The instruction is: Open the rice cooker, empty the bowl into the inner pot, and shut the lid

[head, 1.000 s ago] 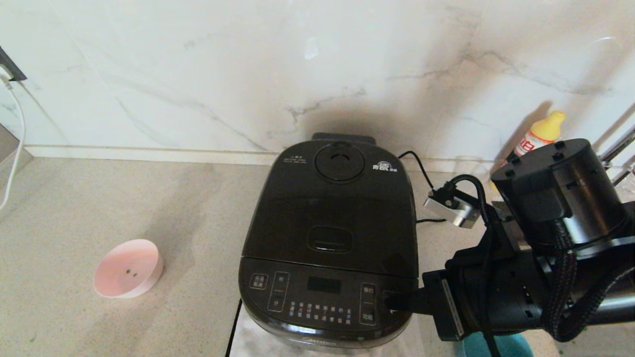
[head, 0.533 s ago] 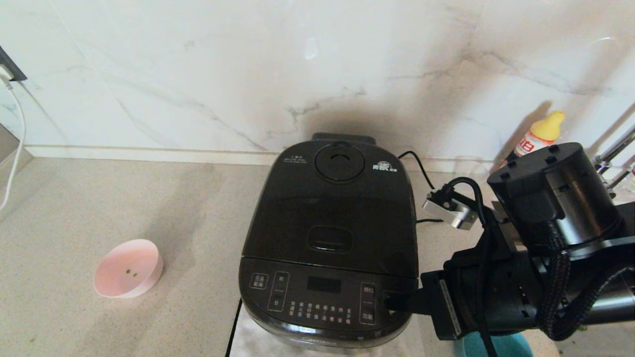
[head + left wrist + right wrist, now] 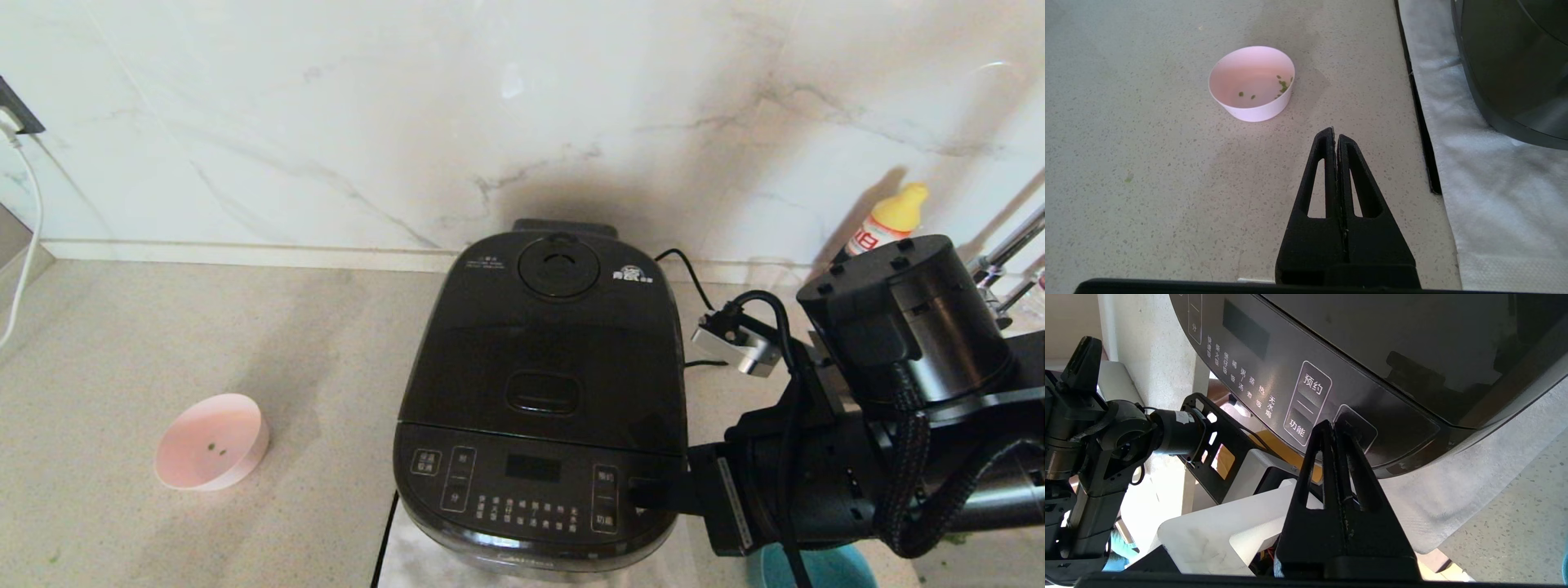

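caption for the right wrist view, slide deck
Shut right gripper at a button on the rice cooker front panel, lid closed.

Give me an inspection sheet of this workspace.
Surface: speckled beige counter; white cloth under the cooker.
Job's things: rice cooker, lid shut; pink bowl holding a few green bits.
Clutter: yellow-capped bottle; teal object.
Grippers: right pincer shut, tips at the control panel; left pincer shut, above bare counter.
Cables: black power cord; white cable.
Surroundings: marble wall.
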Tool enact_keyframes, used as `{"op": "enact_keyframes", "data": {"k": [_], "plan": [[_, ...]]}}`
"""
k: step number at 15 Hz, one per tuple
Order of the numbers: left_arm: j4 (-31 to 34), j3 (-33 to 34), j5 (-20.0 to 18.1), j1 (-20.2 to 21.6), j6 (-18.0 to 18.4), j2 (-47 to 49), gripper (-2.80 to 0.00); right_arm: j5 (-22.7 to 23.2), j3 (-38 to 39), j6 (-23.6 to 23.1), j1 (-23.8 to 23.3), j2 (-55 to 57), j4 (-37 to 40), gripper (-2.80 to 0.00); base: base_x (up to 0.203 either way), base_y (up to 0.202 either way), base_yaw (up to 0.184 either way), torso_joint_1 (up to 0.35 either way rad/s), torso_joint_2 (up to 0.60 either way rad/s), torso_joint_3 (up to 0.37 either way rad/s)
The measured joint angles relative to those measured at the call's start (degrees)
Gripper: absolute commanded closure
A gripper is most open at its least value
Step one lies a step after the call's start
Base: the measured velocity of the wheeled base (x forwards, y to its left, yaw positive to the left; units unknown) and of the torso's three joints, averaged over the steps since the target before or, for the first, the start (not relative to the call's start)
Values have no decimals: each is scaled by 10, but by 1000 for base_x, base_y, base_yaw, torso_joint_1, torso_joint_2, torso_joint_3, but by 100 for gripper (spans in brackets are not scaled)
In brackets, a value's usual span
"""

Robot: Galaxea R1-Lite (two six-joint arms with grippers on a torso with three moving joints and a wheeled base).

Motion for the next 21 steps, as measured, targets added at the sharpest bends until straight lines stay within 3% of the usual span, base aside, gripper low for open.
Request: {"op": "enact_keyframes", "data": {"k": [15, 18, 21], "plan": [[0, 0, 0, 0, 0, 0, 0, -21, -41, -3, -1, -85, -7, 0, 0, 0, 0, 0, 0, 0], [0, 0, 0, 0, 0, 0, 0, -93, -67, -23, -21, -126, 2, 0, 0, 0, 0, 0, 0, 0], [0, 0, 0, 0, 0, 0, 0, -205, -68, -90, -58, -173, 15, 0, 0, 0, 0, 0, 0, 0]]}}
